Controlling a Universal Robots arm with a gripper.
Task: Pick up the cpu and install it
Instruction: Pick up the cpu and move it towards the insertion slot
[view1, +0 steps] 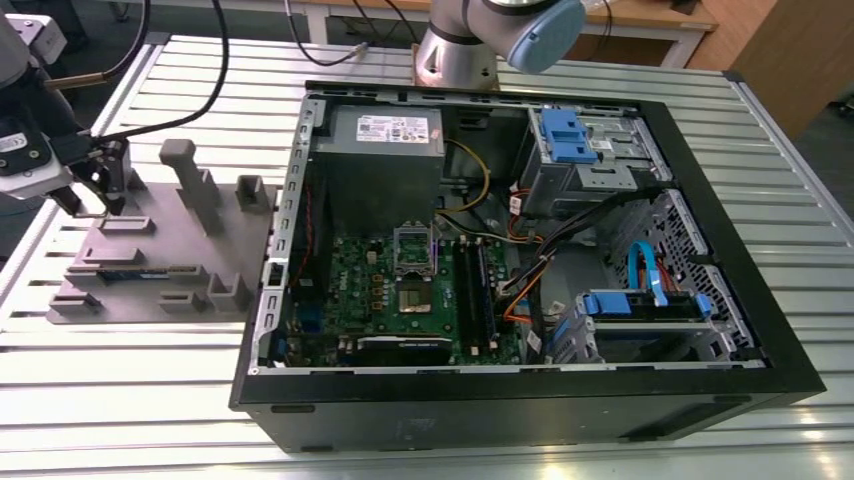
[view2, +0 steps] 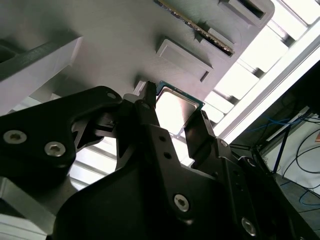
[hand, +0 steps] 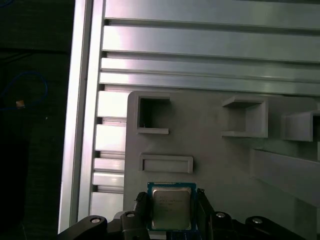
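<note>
Silver-grey metal marks the top of the cpu (hand: 170, 209), which sits between the black fingers of the gripper (hand: 171, 196). In both wrist views they press on two opposite edges, over the grey plastic fixture (hand: 210, 165). Farther off, at the exterior view's right, an open computer case (view1: 534, 392) stands on the slatted aluminium table (view1: 120, 400).

The chip (hand: 170, 209) between the black end effector's (view2: 175, 106) tips is shiny silver-grey with a blue-green rim. Beneath it the block (hand: 210, 165) is plain matte grey, and the table (hand: 200, 50) is pale silver with ridged stripes.
</note>
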